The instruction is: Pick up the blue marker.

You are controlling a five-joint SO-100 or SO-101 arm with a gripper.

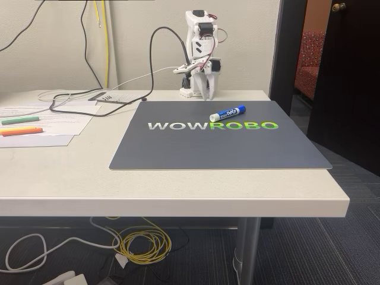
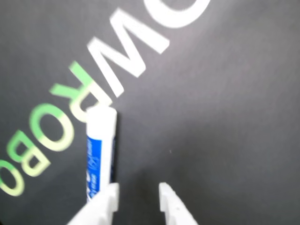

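The blue marker (image 1: 228, 113) lies on the dark grey WOWROBO mat (image 1: 196, 151), just above the green letters, white end toward the left in the fixed view. The white arm stands folded at the back of the table, its gripper (image 1: 205, 89) pointing down behind the mat's far edge, apart from the marker. In the wrist view the gripper (image 2: 138, 188) is slightly open with nothing between its white fingertips (image 2: 168, 199). There the marker (image 2: 99, 150) lies just ahead of the left finger, its lower part hidden behind that finger, outside the gap.
Slim green (image 1: 19, 120) and orange (image 1: 21, 131) markers lie on papers (image 1: 53, 122) at the table's left. Black and white cables (image 1: 119, 98) run along the back left. The table's right edge (image 1: 332, 178) drops off beside a dark doorway.
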